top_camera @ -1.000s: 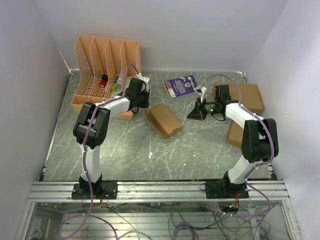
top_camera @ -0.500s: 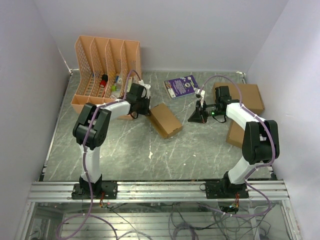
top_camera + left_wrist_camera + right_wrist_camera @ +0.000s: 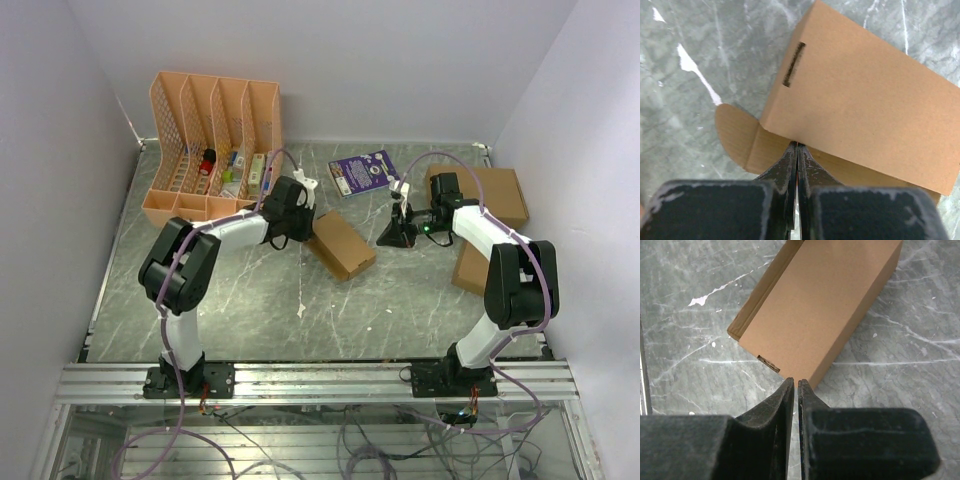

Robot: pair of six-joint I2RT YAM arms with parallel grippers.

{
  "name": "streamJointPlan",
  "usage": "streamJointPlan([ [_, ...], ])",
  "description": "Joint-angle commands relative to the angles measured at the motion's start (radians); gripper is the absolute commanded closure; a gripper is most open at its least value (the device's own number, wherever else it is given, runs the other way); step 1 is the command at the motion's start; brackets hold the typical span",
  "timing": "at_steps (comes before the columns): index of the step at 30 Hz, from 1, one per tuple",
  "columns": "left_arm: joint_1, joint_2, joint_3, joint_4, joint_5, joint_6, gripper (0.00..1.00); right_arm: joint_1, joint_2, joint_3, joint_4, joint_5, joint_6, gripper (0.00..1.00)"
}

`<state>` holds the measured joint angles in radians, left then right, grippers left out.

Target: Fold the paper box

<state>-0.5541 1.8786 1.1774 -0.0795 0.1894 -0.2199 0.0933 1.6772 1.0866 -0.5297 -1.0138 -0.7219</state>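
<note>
The paper box (image 3: 341,244) is a small brown carton lying at an angle in the middle of the marble table. In the left wrist view the paper box (image 3: 865,95) shows a slot in its lid and a rounded flap (image 3: 734,136) sticking out at one end. My left gripper (image 3: 797,145) is shut, its tips pressed against the box's side just under the lid edge; from above, the left gripper (image 3: 306,231) sits at the box's left end. My right gripper (image 3: 794,383) is shut but for a hairline gap, empty, just short of the box's (image 3: 815,315) near corner. Seen from above, the right gripper (image 3: 386,238) is to the box's right.
An orange file rack (image 3: 214,140) stands at the back left. A purple booklet (image 3: 362,171) lies at the back middle. A larger flat brown box (image 3: 495,195) and another small carton (image 3: 468,268) lie by the right wall.
My left gripper has swung right, up against the box's left end, and the box has slid slightly right. The right gripper has barely moved, and the box is now closer to it.
</note>
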Motion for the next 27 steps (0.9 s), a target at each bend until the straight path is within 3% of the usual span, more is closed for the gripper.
streamJointPlan([
  [1, -0.037, -0.039, -0.028, 0.023, 0.012, -0.022, 0.93, -0.004, -0.02, 0.027, -0.028, -0.001, -0.037, 0.91],
  [27, -0.046, -0.012, -0.055, -0.02, -0.044, -0.009, 0.93, -0.006, -0.005, 0.029, -0.044, -0.022, -0.044, 0.91],
])
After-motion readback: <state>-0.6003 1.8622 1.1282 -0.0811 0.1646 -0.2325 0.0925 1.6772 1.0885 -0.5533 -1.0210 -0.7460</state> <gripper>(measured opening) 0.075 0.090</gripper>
